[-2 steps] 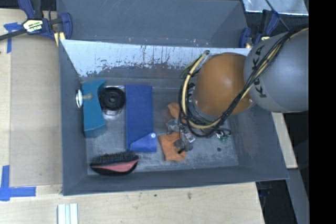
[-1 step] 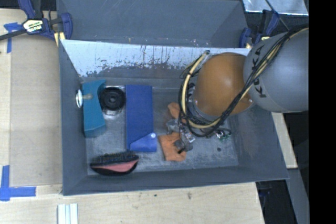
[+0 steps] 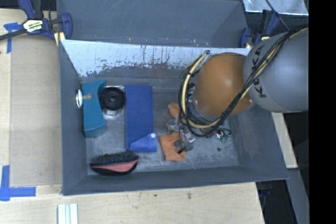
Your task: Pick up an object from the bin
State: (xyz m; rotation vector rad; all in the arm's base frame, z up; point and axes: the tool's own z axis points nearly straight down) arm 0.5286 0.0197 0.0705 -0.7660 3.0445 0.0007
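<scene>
- My claw (image 3: 181, 140) is on a crumpled orange scrap (image 3: 169, 149), at the bin's (image 3: 157, 23) five o'clock; can't tell if it's clenched.
- Flat blue block (image 3: 139, 113) at its nine o'clock.

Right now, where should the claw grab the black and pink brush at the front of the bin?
Probably across the middle of the brush, coming straight down from above. It lies flat and long, left to right, so its narrow width suits a pinch. The bin's front wall sits close beside it, leaving little room for a sideways approach.
</scene>
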